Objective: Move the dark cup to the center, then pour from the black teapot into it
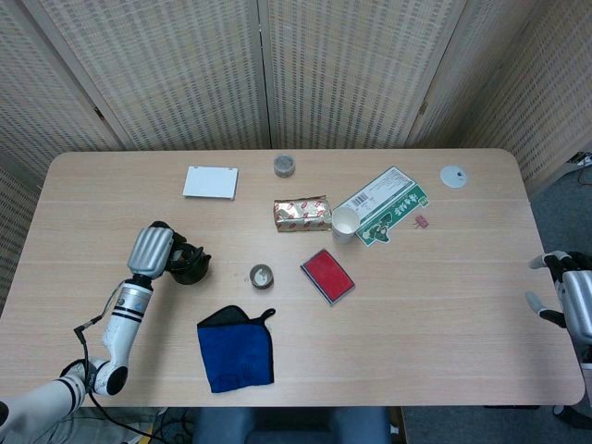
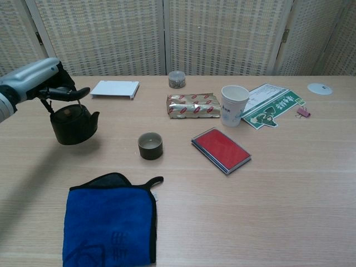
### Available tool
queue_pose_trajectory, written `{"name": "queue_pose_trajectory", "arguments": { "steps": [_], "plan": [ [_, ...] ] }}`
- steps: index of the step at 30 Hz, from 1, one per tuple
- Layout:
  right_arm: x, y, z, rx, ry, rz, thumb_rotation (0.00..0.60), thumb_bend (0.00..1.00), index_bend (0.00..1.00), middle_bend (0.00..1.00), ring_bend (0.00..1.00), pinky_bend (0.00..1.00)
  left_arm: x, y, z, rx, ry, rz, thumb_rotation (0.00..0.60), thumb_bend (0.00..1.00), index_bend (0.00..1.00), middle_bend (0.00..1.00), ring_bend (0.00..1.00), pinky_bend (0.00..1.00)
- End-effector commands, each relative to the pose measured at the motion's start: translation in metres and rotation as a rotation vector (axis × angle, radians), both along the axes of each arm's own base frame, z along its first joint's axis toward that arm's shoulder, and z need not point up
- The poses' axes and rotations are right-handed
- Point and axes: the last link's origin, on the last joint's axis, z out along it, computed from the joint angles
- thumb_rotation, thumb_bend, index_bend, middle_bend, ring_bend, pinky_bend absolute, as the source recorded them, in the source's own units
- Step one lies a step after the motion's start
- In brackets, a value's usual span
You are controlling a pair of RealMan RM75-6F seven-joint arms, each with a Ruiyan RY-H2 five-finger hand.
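1. Left hand [image 2: 41, 80]: fingers curled around the handle of the black teapot [image 2: 72, 124], grasping it from above at the left side of the tabletop [image 1: 444, 277]. The chest view shows the pot upright with its spout toward the dark cup [image 2: 150, 146]; its base hangs clear of the wood.
2. Risk at the grasp: the hold is on the thin handle only, so the pot may swing or rotate under the fingers, spilling from the spout or tipping the lid if it is set down unevenly.
3. Dark cup: upright near the middle of the tabletop, well apart from the teapot to its left. The head view shows a pale patch inside it; whether that is liquid cannot be told.
4. Risk outward: the blue cloth [image 2: 111, 222] lies just in front of the cup, and the red case [image 2: 221, 149] and foil packet [image 2: 193, 105] lie near it; a sweeping forearm could knock the cup over and wet them.
5. Right hand [image 1: 566, 294]: at the right edge of the head view, off the tabletop, fingers apart and holding nothing.
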Motion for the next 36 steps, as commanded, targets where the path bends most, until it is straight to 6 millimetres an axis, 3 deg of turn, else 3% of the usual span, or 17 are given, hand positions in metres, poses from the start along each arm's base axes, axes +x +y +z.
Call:
{"name": "queue_pose_trajectory", "arguments": {
  "steps": [1,19,28,36],
  "plan": [
    [0.0,-0.001,0.0,0.001,-0.001,0.0,0.6,0.19,0.44,0.4,0.32,0.37,-0.006,-0.002,-0.004,-0.01,0.037,0.001,0.28,0.32,1.0,1.0,0.93,0.33],
    [-0.001,-0.003,-0.002,0.005,-0.003,-0.003,0.6,0.19,0.44,0.4,0.32,0.37,-0.024,-0.008,-0.018,-0.04,0.175,-0.021,0.253,0.29,1.0,1.0,0.88,0.32],
    [-0.001,-0.002,-0.002,0.004,-0.005,-0.005,0.6,0.19,0.44,0.4,0.32,0.37,-0.029,-0.011,-0.02,-0.05,0.209,0.008,0.221,0.26,0.9,0.93,0.79,0.28],
    [-0.001,-0.001,-0.002,0.002,-0.006,-0.003,0.6,0.19,0.44,0.4,0.32,0.37,-0.026,-0.016,-0.014,-0.044,0.21,0.015,0.039,0.2,0.72,0.75,0.6,0.25]
  ]
}}
